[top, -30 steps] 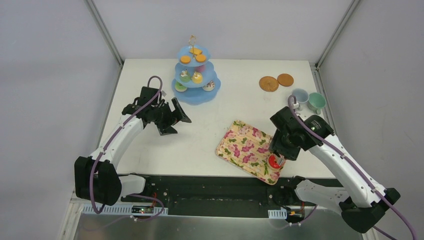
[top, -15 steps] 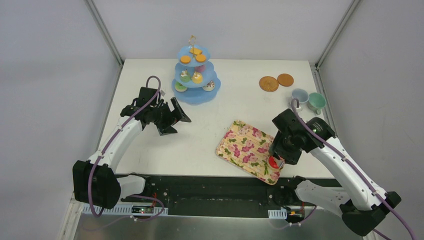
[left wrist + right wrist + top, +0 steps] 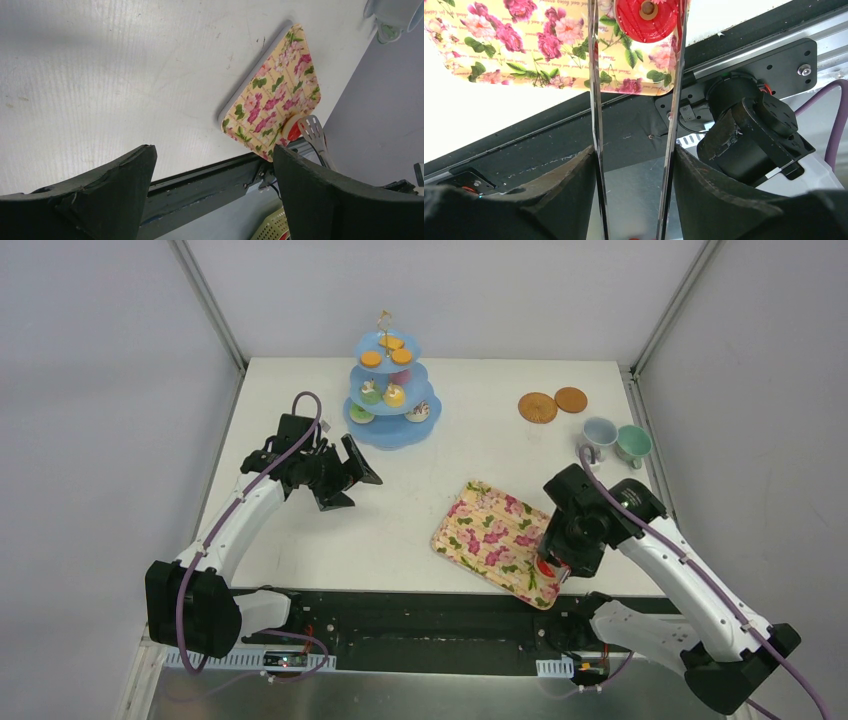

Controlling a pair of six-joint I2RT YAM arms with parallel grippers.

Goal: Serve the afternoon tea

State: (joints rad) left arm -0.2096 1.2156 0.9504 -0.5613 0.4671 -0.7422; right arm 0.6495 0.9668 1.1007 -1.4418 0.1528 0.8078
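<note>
Spreading under everything is a matte white table. A glossy blue three-tier stand stands well beyond the tray's far left corner. The tray itself is a rounded rectangle printed with pink flowers. The left gripper hangs left of the tray, its black jaws wide apart and empty. The right gripper, over the tray's near right corner, clamps thin polished metal tongs. Two woven round coasters lie beyond the tray. A ridged red ring donut lies on that corner between the tong blades; contact is unclear. Orange round biscuits sit on the stand's top tier.
</note>
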